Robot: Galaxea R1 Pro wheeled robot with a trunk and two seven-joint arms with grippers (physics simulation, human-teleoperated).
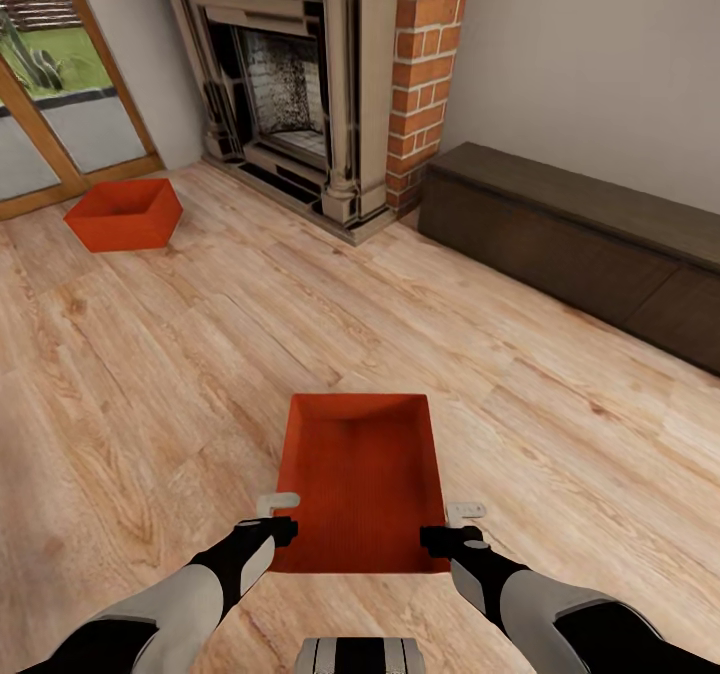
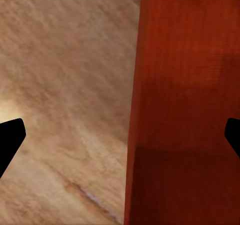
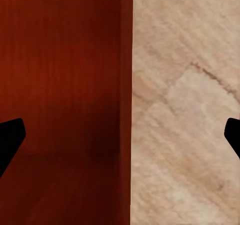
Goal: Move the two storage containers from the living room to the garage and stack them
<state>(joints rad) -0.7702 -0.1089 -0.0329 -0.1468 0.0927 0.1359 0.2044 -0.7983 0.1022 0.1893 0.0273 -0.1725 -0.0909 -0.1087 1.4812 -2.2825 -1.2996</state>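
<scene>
The task is at its very beginning, to judge by how things lie: both red-orange bins sit on the light wood plank floor [image 1: 420, 324] of the living room, and no garage is in sight. The near storage container [image 1: 362, 484] lies directly ahead of the robot, open side up, its long axis pointing away towards the brick fireplace [image 1: 300, 74]. The left gripper [image 1: 268, 516] hangs over its left long wall and the right gripper [image 1: 462, 517] over its right long wall, both near the end closest to the robot. In each wrist view the fingers are spread wide, one dark tip over the bin's inside and the other over bare planks, so each pair straddles a wall without closing on it (whether any tip touches the wall I cannot tell). The second storage container [image 1: 125, 214] rests well apart, at the far left, near the glass door [image 1: 60, 104] and left of the fireplace; a long low dark cabinet [image 1: 580, 244] runs along the right wall. Left to do: grip and lift this bin, carry it to the garage, return for the other, stack them. The near bin's closest end wall is partly masked by the arms, and the wrist views are too close to show any rim detail.
</scene>
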